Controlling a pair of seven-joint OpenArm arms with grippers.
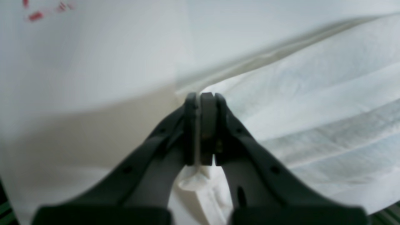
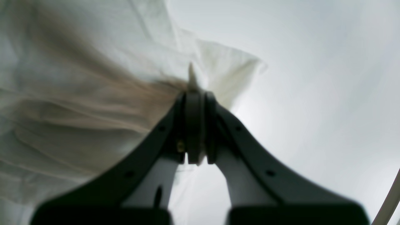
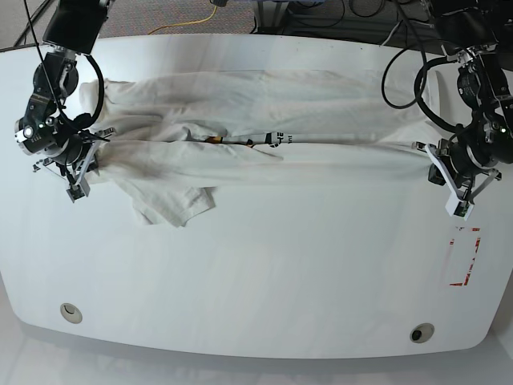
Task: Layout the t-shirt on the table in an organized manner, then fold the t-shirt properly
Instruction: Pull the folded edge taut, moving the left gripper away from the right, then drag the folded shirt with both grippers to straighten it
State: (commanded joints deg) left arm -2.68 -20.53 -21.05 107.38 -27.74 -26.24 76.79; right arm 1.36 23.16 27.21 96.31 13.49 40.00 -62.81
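Arms flank the white cotton t-shirt (image 3: 264, 120), which I see stretched sideways across the far half of the large glossy white table (image 3: 264, 273). My left gripper (image 1: 201, 97), on the base view's right, is closed on a pinch of the shirt's edge; cloth bulges out beneath the black fingers (image 1: 190, 125). My right gripper (image 2: 194, 93) is likewise clamped on fabric at the shirt's opposite end, a small peak of cloth standing up between its tips. Both wrists reach in from the table's far corners, black cables (image 3: 401, 72) looping behind the left arm.

The shirt is folded lengthwise along a taut crease; a loose flap, perhaps a sleeve (image 3: 172, 204), lies on the near side of the shirt towards its right-gripper end. A strip of black lettering with a yellow-orange fleck (image 3: 252, 141) shows at the crease, too small to read. Nearer than the left gripper sits a red-outlined rectangle mark (image 3: 463, 257). Two round grommet holes (image 3: 70, 311) lie by the table's near edge. Grey carpet and a yellow cord (image 3: 188, 22) show beyond the table.
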